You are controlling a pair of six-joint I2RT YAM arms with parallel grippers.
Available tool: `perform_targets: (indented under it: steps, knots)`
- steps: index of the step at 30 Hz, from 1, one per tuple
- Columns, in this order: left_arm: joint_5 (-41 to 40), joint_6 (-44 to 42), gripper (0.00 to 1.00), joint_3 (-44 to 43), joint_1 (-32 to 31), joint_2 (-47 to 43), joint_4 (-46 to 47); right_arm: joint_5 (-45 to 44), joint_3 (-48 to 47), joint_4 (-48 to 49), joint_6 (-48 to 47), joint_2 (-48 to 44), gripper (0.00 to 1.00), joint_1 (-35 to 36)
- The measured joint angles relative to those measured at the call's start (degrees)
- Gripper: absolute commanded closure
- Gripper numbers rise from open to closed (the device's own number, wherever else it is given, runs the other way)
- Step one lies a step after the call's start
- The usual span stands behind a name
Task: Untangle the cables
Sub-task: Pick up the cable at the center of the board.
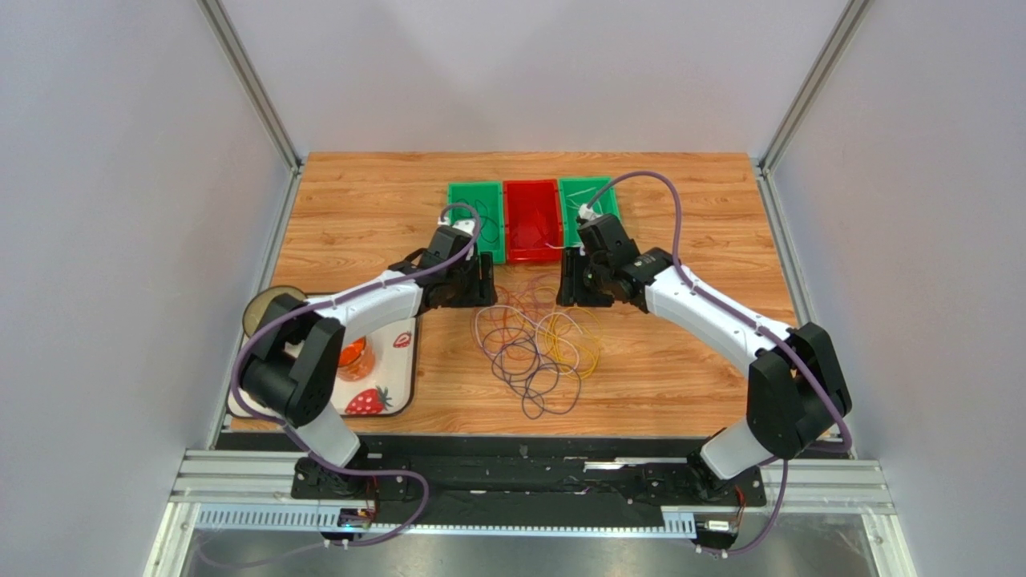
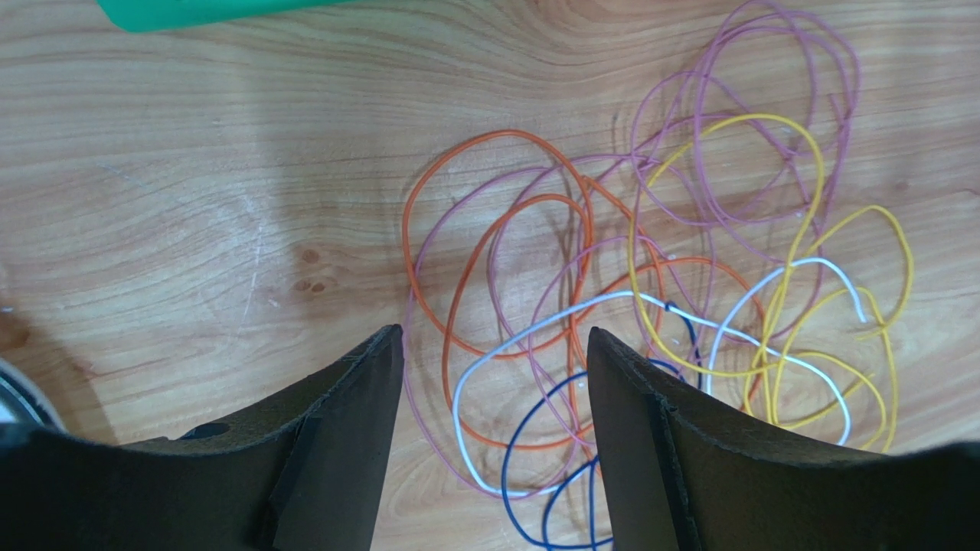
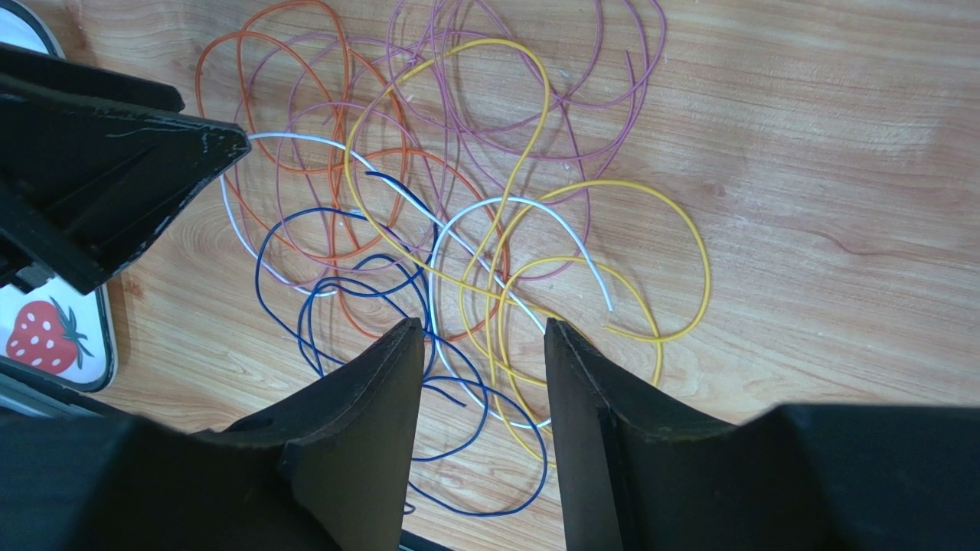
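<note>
On the wooden table (image 1: pixel 687 373), right at its middle, the cables (image 1: pixel 536 343) are lying in one loose tangle of overlapping loops, and you are holding both arms over its far edge. Seen from above, your left gripper (image 2: pixel 495 344) is sitting at about 10 o'clock of the tangle and your right gripper (image 3: pixel 474 333) at about 1 o'clock. The left fingers are standing well apart and clamping nothing; a white cable (image 2: pixel 457 402) and a dark blue cable (image 2: pixel 506 459) are running across the gap on the wood below them, with orange loops (image 2: pixel 405 247) at 11 o'clock and purple loops (image 2: pixel 851 69) at 1 o'clock. The right fingers are standing about half apart, also gripping nothing, with yellow loops (image 3: pixel 702 264) spreading out at 2 o'clock of them. At 12 o'clock of the tangle three shallow trays are standing side by side: a left green tray (image 1: pixel 470 198), a red tray (image 1: pixel 532 220) and a right green tray (image 1: pixel 587 192). What is lying in the two green ones is a few thin cables; what is lying in the red one is too small to tell. At 9 o'clock a strawberry-printed tray (image 1: pixel 376 400) is carrying an orange object (image 1: pixel 353 357), partly hidden by your left arm.
</note>
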State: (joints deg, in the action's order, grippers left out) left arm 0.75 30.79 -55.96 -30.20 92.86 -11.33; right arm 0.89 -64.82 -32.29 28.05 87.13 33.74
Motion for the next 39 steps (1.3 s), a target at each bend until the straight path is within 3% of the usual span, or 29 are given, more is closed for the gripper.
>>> perform_targets:
  steps: [2, 5, 8, 10, 11, 21, 26, 39]
  knots:
    - [0.0, 0.0, 0.35, -0.6, 0.0, 1.8, 0.1, 0.0, 0.0, 0.0, -0.4, 0.1, 0.53, 0.0]
    - [0.0, 0.3, 0.45, -1.4, 0.0, 3.1, 0.1, 0.0, 0.0, 0.0, -0.9, 0.7, 0.53, 0.0]
    - [0.0, 0.6, 0.69, -2.7, 0.0, 4.6, 0.0, 0.0, 0.0, 0.0, -1.2, 1.4, 0.53, 0.0]
    - [0.0, 0.8, 0.96, -3.5, 0.0, 5.5, 0.1, 0.0, 0.0, 0.0, -1.5, 1.7, 0.53, 0.0]
    - [0.0, 0.5, 1.00, -3.7, 0.0, 5.9, 0.0, 0.0, 0.0, 0.0, -1.6, 1.9, 0.53, 0.0]
    - [-1.2, 0.4, 1.00, -9.4, 0.0, 4.7, -5.1, -0.9, 0.0, 0.0, -2.0, 1.9, 0.54, 0.0]
    - [-1.2, -0.4, 1.00, -13.5, 0.0, -3.7, -10.6, -1.9, -0.1, -0.1, -2.0, 1.9, 0.54, 0.0]
    - [1.3, -4.6, 1.00, -38.1, 0.0, -23.9, -18.1, -3.2, -0.1, -1.3, -2.0, 0.2, 0.54, 0.0]
